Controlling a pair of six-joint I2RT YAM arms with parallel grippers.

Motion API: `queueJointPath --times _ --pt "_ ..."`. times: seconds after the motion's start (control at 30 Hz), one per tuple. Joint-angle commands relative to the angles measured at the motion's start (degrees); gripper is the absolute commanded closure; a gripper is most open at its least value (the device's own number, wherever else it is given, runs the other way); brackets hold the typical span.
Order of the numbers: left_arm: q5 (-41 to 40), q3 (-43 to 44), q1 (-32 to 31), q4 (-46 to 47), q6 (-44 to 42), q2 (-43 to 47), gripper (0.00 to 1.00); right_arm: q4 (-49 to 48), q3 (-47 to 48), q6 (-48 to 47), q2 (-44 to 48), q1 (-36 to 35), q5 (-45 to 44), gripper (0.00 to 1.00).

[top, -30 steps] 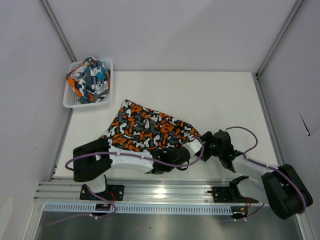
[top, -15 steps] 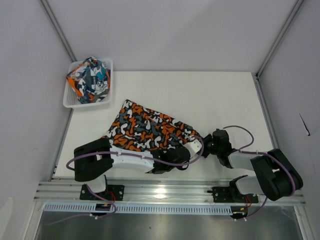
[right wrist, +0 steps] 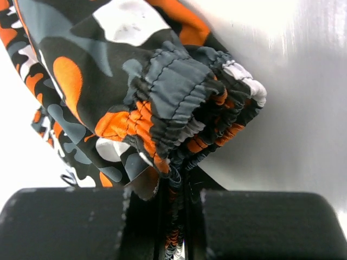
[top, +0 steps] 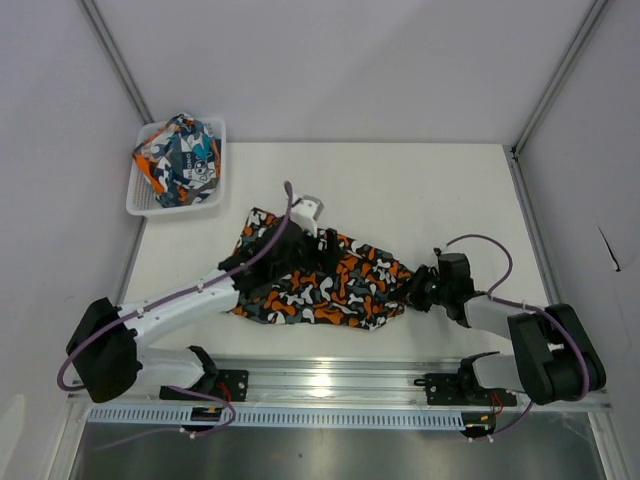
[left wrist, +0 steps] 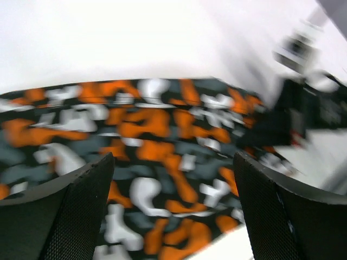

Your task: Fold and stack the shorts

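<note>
Top external: camo shorts [top: 320, 282] lie spread on the table [top: 450, 200], lower centre of frame, long axis left-right, right end drawn to a narrow bunch. The left arm [top: 180, 305] runs diagonally from lower left up over the shorts' upper-left part. The right gripper [top: 418, 290] sits at the bunched right end, lower right of centre. From above neither jaw gap can be read. Teal-print shorts [top: 180, 160] lie crumpled in the white basket [top: 216, 130] at upper left, well apart from the camo pair.

Left wrist view (blurred) fills in what the top view hides: the left gripper [left wrist: 173, 162] has its jaws spread wide, with the fingers [left wrist: 76, 216] at the two lower corners and nothing between them. It holds nothing. Camo print fills mid frame, w/ bare table across the top. There's a dark smeared shape at the right edge, can't tell what.

Right wrist view: the right gripper is nearly closed, jaws pinching the gathered elastic edge of the camo shorts. The fabric bulges up out of the slim gap at bottom centre and fans out to upper left. Bare table shows on the right side
</note>
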State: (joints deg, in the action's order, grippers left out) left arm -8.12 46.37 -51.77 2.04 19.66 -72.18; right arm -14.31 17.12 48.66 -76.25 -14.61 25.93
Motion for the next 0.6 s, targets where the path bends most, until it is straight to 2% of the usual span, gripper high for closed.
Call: queueJointPath --times 0.0,0.1,0.2,0.33,0.57 --pt "2.0 3.3 7.9 -11.6 6.3 0.6 0.08 7.9 1.2 -9.4 4.7 0.3 -1.9 1.00" --pt "6.0 5.4 19.3 -15.4 9.7 -2.3 0.08 7.2 0.8 -10.5 8.8 1.1 -1.7 1.00" --pt "9.9 5.7 26.0 -14.6 10.0 -3.6 0.08 5.3 0.8 -10.9 10.7 2.3 0.0 1.00" --pt "10.1 6.9 31.3 -15.4 9.1 -5.9 0.08 4.1 3.3 -13.4 8.9 6.5 6.6 1.00" --pt "11.4 5.1 38.5 -12.4 9.5 -8.5 0.08 9.7 13.1 -21.6 2.8 9.7 8.6 1.00"
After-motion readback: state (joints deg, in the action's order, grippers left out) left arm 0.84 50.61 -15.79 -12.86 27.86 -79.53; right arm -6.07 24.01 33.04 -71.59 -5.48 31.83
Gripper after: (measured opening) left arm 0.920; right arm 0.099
